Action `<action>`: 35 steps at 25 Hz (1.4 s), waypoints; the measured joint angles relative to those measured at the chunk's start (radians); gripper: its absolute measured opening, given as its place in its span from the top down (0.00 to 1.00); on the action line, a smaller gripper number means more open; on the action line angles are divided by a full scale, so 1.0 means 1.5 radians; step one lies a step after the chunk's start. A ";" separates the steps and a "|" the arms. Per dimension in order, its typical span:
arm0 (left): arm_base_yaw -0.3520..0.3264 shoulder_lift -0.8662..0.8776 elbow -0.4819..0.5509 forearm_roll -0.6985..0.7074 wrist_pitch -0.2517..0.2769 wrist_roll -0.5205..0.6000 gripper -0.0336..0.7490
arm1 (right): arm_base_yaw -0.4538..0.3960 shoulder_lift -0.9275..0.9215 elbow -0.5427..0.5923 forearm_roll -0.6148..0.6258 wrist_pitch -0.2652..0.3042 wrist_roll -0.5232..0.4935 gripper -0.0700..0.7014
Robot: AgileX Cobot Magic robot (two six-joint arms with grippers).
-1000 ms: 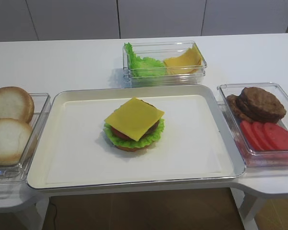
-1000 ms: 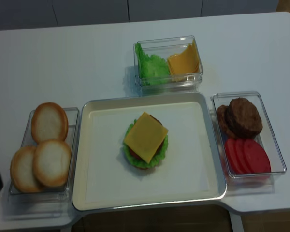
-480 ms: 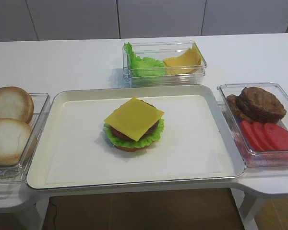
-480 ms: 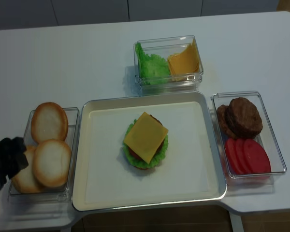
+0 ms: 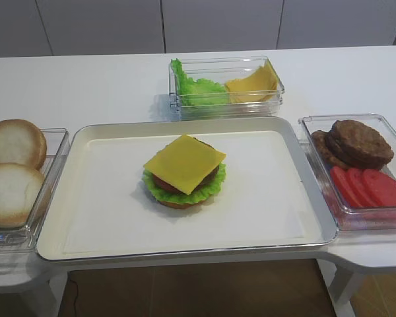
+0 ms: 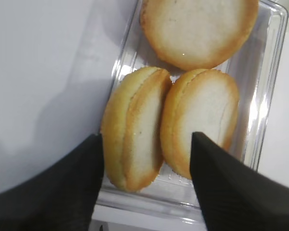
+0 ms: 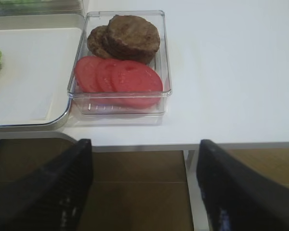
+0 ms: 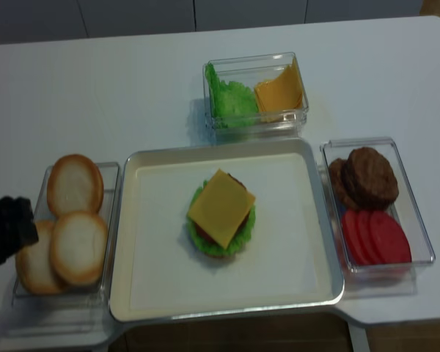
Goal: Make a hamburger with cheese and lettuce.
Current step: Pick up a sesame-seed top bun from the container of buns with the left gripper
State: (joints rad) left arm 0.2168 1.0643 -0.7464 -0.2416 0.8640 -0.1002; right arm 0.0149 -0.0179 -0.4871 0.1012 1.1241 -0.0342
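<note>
The hamburger [image 5: 185,173] [image 8: 221,213] stands open-topped in the middle of the tray [image 5: 105,218]. Its top layer is the square yellow cheese [image 5: 185,162]. Under that I see a brown patty and a red slice, with the lettuce [image 5: 160,190] frilling out as a ring over the bottom bun. My left gripper [image 6: 147,136] [image 8: 7,231] is open and hovers over the left end of the bun box, with pale bun halves [image 6: 135,130] below its jaws. My right gripper [image 7: 144,142] is open and empty, in front of the table's edge near the patty box.
Three pale bun halves [image 8: 75,183] lie in a clear box left of the tray. A box at the back [image 5: 226,86] holds loose lettuce and cheese slices. The right box [image 5: 356,168] holds dark patties and tomato slices [image 7: 118,77].
My left gripper has come in from the lower left edge and now sits over the bun box. The burger and the boxes have not moved.
</note>
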 joint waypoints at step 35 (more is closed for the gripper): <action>0.000 0.121 -0.007 0.022 -0.028 0.090 0.61 | 0.000 0.000 0.000 0.000 0.000 0.000 0.25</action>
State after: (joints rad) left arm 0.2168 1.2453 -0.7563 -0.2087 0.8222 0.0341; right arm 0.0149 -0.0179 -0.4871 0.1012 1.1241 -0.0342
